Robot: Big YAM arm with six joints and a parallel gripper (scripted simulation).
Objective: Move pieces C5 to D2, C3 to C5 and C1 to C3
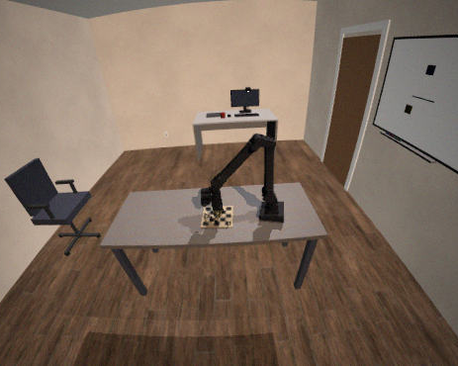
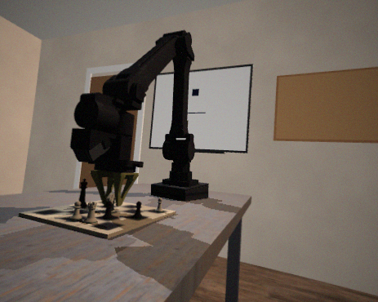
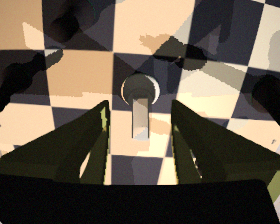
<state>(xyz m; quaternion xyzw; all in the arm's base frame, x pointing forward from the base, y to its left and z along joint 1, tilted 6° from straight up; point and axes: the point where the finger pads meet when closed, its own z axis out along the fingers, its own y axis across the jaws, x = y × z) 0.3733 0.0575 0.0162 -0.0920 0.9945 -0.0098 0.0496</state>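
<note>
The chessboard (image 1: 217, 218) lies on the grey table and also shows in the exterior view (image 2: 98, 216). My gripper (image 2: 112, 196) is lowered onto the board. In the wrist view the gripper's two olive fingers stand on either side of a white piece (image 3: 139, 90) with a narrow, blocky head. A gap shows on each side of it, so the fingers are open around it, not touching. The piece stands upright on a dark square. The board's edge letters are not readable here.
Other pieces stand close by: a tall black piece (image 2: 83, 192), white pieces (image 2: 76, 210) (image 2: 91, 212) (image 2: 160, 204), black pieces (image 2: 108, 210) (image 2: 138, 209). Dark pieces sit near the fingers in the wrist view (image 3: 64, 19) (image 3: 271, 92). The arm's base (image 2: 180, 189) stands behind the board.
</note>
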